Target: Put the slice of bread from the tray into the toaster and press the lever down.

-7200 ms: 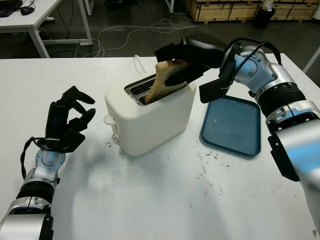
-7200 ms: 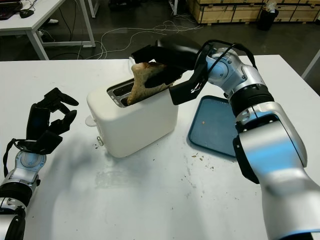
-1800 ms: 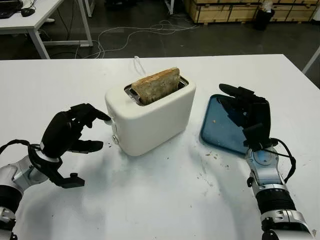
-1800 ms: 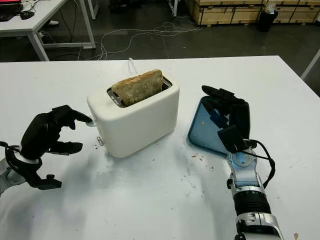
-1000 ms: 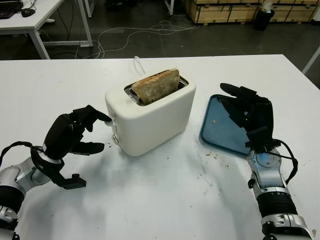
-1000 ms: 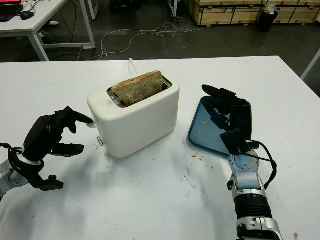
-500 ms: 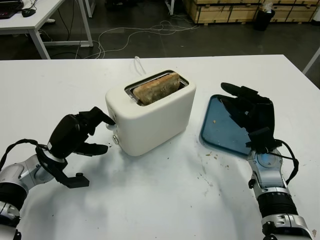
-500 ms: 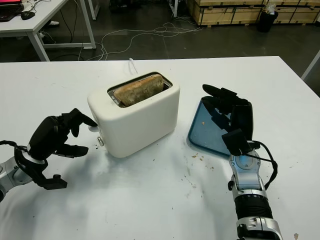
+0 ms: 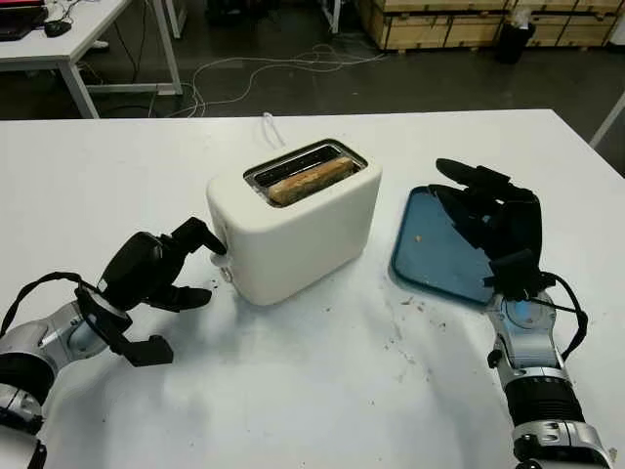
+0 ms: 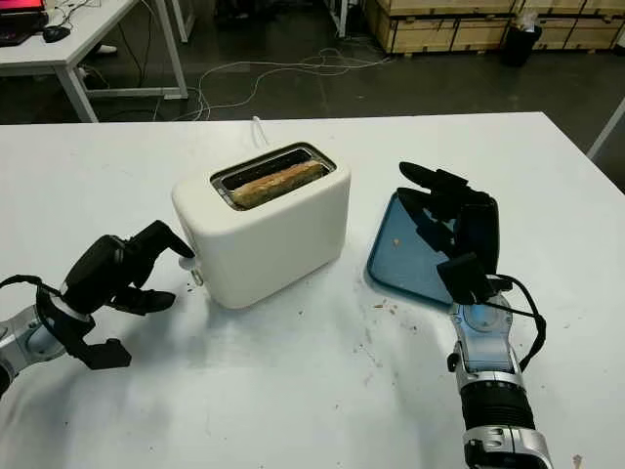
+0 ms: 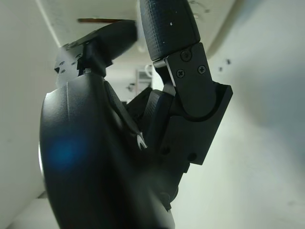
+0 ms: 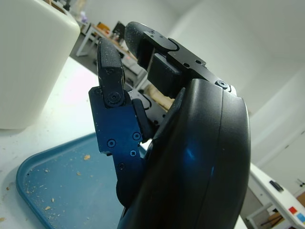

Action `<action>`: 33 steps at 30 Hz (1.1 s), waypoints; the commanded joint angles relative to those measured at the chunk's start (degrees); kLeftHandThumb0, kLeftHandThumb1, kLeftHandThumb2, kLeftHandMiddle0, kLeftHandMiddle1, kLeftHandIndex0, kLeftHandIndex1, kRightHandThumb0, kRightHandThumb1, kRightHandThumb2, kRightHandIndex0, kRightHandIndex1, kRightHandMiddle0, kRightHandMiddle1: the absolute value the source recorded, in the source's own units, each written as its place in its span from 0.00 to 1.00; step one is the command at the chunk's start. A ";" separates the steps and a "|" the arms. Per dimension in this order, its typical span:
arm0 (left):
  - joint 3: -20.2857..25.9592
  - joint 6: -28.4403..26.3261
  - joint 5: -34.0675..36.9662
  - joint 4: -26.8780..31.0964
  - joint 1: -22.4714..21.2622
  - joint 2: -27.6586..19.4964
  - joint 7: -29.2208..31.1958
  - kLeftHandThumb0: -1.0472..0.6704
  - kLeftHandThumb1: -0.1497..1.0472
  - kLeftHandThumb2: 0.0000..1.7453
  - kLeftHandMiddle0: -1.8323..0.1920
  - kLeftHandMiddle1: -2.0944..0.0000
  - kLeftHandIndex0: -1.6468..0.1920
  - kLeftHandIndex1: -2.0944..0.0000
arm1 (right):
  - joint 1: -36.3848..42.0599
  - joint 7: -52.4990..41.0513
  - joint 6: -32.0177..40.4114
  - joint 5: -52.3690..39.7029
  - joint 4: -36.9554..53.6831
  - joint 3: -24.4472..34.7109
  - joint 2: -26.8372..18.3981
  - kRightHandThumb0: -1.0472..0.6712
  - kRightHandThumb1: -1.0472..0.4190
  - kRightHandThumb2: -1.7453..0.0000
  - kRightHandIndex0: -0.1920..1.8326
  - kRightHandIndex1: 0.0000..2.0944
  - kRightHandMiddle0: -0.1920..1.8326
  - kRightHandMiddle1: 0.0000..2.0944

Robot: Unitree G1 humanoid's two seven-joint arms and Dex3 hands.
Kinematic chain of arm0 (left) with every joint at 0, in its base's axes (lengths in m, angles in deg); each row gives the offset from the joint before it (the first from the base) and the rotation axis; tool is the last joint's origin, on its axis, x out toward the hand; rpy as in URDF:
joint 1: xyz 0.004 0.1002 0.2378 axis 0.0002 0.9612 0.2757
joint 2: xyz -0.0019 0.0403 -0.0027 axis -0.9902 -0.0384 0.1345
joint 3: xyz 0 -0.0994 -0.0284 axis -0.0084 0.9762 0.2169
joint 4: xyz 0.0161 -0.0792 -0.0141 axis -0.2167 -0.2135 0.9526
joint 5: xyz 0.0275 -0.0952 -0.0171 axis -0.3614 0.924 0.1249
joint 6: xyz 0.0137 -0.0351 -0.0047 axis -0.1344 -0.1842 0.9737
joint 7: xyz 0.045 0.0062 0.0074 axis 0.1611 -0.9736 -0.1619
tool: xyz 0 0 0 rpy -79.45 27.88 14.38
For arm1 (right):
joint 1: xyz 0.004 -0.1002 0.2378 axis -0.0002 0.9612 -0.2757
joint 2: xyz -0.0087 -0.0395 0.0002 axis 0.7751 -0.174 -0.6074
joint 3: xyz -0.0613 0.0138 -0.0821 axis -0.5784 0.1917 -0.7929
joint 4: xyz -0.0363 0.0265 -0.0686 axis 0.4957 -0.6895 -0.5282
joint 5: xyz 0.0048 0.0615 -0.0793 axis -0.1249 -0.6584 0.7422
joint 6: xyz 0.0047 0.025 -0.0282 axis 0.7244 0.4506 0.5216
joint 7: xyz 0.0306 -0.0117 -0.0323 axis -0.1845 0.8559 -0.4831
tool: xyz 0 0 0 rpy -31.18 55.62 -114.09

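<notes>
Left eye view, toaster: white toaster (image 9: 293, 230) stands mid-desk (image 9: 293, 391); white cord runs off behind it.
Left eye view, bread: slice of bread (image 9: 311, 179) sits low in the slot nearer the robot, only its top crust above the rim.
Left eye view, left hand: left hand (image 9: 156, 269) at the toaster's left end, fingers curled, one fingertip (image 9: 217, 244) on the white lever (image 9: 221, 258), which sits low on that end face.
Left eye view, tray: blue tray (image 9: 435, 249) right of the toaster, a few crumbs on it; more crumbs (image 9: 405, 337) on the desk near its front corner.
Right eye view, right hand: right hand (image 10: 459, 234) raised upright over the tray's near right part, holding nothing, open.
Left wrist view: black shell and fingers of the left hand close against the toaster's white wall (image 11: 19, 95); contact with the lever cannot be made out here.
Right wrist view: right hand open above the tray (image 12: 57, 191); toaster body (image 12: 28, 62) beyond it.
</notes>
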 commanded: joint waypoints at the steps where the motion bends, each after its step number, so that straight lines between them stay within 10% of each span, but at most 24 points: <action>1: -2.45 -3.22 -2.09 -3.91 2.43 0.80 4.33 0.00 0.89 0.42 0.29 0.17 0.39 0.26 | 0.30 0.17 -1.28 0.31 0.77 0.27 -0.46 0.35 0.09 0.91 0.63 0.00 0.56 0.00; 24: -4.86 -4.56 0.09 -2.17 4.96 3.13 3.14 0.00 0.89 0.41 0.25 0.17 0.33 0.28 | 0.26 -0.09 -1.01 0.15 0.77 0.35 -0.55 0.35 0.09 0.91 0.62 0.00 0.56 0.00; 28: -6.83 -7.50 -4.17 4.74 4.09 0.88 5.65 0.00 0.89 0.46 0.36 0.17 0.56 0.24 | 0.38 0.09 -0.74 0.38 0.95 0.28 -0.49 0.34 0.09 0.91 0.62 0.00 0.56 0.00; 33: -13.43 -17.60 -9.58 6.65 1.58 2.70 15.92 0.00 0.89 0.43 0.14 0.17 0.20 0.23 | 0.64 0.01 -0.59 0.31 1.00 0.17 -0.29 0.35 0.09 0.92 0.62 0.00 0.56 0.00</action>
